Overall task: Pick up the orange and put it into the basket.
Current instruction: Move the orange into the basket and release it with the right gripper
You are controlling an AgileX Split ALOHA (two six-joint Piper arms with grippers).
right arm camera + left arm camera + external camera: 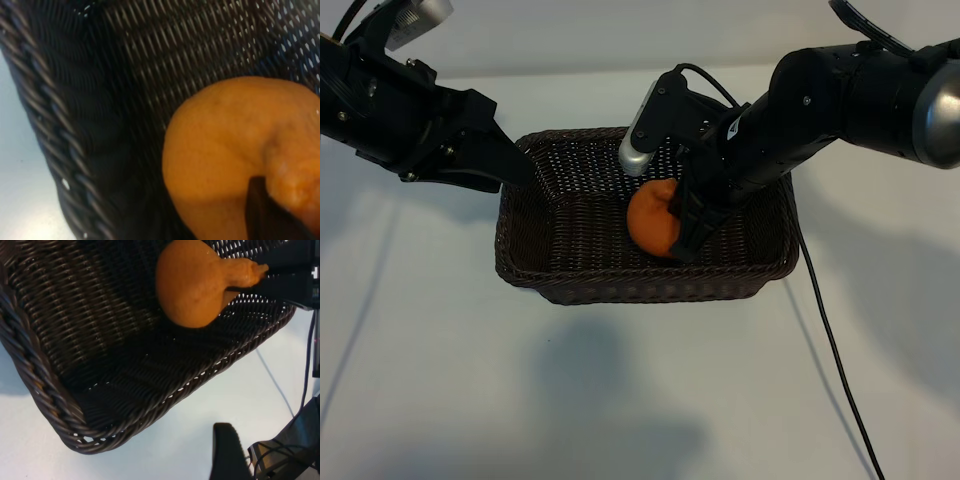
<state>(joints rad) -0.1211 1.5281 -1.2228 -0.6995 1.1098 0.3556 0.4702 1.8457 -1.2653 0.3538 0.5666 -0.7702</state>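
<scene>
Pinching the orange (pixel 653 219) by its stem nub, the right gripper (pixel 686 222) hangs inside the basket (pixel 535 275); the left gripper (pixel 510 165), fingers spread, hovers by the basket's left rim.

1. Right arm: reaches in from the upper right of the exterior view, its forearm angled down and inward toward the middle of the scene.
2. Right hand (pixel 682 222): points steeply downward, jaws nearly closed and pinching the orange (pixel 653 216) by its stem nub; one dark fingertip (pixel 267 212) presses against the fruit in the right wrist view.
3. Left arm: enters from the upper left of the exterior view and slopes down toward the right.
4. Left hand (pixel 515 165): jaws parted and gripping nothing; one dark finger (pixel 227 452) shows in the left wrist view.
</scene>
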